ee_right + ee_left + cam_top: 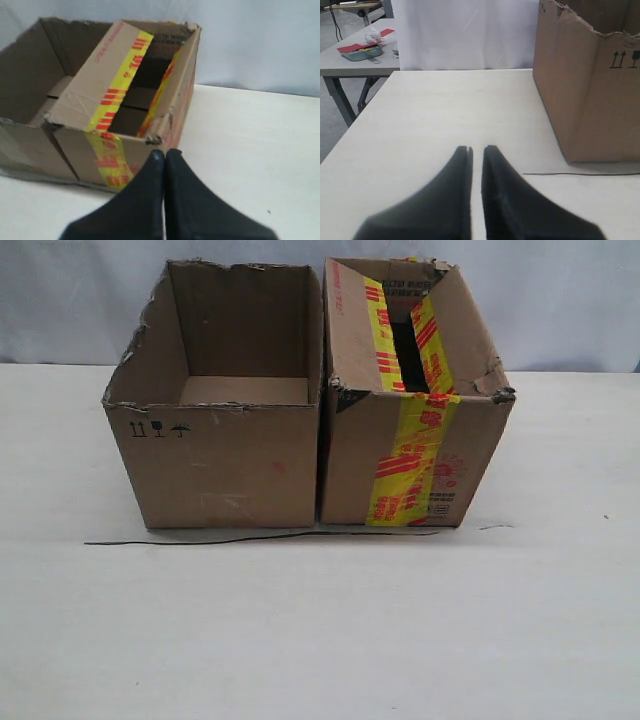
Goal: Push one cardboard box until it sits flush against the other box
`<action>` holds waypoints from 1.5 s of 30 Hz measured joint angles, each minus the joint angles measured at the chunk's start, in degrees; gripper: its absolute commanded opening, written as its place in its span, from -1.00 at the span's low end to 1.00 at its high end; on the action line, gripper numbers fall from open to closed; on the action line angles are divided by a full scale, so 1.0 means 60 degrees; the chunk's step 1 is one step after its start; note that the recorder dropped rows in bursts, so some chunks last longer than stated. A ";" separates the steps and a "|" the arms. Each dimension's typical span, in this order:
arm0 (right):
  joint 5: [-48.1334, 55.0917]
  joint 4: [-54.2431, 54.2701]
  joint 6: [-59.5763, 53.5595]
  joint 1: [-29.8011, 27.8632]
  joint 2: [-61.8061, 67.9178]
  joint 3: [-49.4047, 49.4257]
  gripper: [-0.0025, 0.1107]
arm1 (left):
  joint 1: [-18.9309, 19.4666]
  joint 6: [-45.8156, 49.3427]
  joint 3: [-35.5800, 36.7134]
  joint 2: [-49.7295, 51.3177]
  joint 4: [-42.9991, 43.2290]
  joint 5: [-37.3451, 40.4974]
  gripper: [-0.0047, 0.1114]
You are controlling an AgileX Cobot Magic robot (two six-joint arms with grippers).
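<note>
The taped cardboard box, with yellow tape and red print, stands on the right. Its left side sits against the plain brown other box, with only a thin seam showing between them. Neither gripper appears in the exterior view. In the right wrist view my right gripper is shut and empty, its tips just by the dented front corner of the taped box. My left gripper is shut with a thin slit, over bare table, well apart from the plain box.
A thin black wire lies on the white table along the front of both boxes and shows in the left wrist view as the wire. A grey side table stands beyond the table's edge.
</note>
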 measured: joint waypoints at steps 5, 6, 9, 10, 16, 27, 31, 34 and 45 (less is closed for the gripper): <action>0.0000 -0.3035 0.2328 0.1482 -0.1489 0.1052 -0.96 | 0.0000 0.0000 0.0000 0.0000 0.0000 0.0000 -0.92; -0.0022 -0.3350 0.2594 0.1668 -0.1742 0.1309 -0.96 | 0.0000 0.0000 0.0000 0.0000 0.0000 0.0000 -0.92; -0.0361 -0.4168 0.3390 0.2299 -0.2900 0.2520 -0.96 | 0.0000 0.0000 0.0000 0.0000 0.0000 0.0000 -0.92; -0.0753 -0.4221 0.3519 0.2432 -0.3414 0.3175 -0.96 | 0.0000 0.0000 0.0000 0.0000 0.0000 0.0000 -0.92; -0.3355 -0.3948 0.3258 0.2471 -0.4960 0.5562 -0.96 | 0.0000 0.0000 0.0000 0.0000 0.0000 0.0000 -0.92; -0.3324 -0.3948 0.3192 0.2471 -0.5219 0.5871 -0.96 | 0.0000 0.0000 0.0000 0.0000 0.0000 0.0000 -0.92; -0.3324 -0.3948 0.3192 0.2575 -0.5264 0.5871 -0.96 | 0.0000 0.0000 0.0000 0.0000 0.0000 0.0000 -0.92; -0.3324 -0.3911 0.3192 0.2499 -0.5653 0.5990 -0.96 | 0.0000 0.0000 0.0000 0.0000 0.0000 0.0000 -0.92; -0.3232 -0.3881 0.3192 0.0757 -0.6983 0.6872 -0.96 | 0.0000 0.0000 0.0000 0.0000 0.0000 0.0000 -0.92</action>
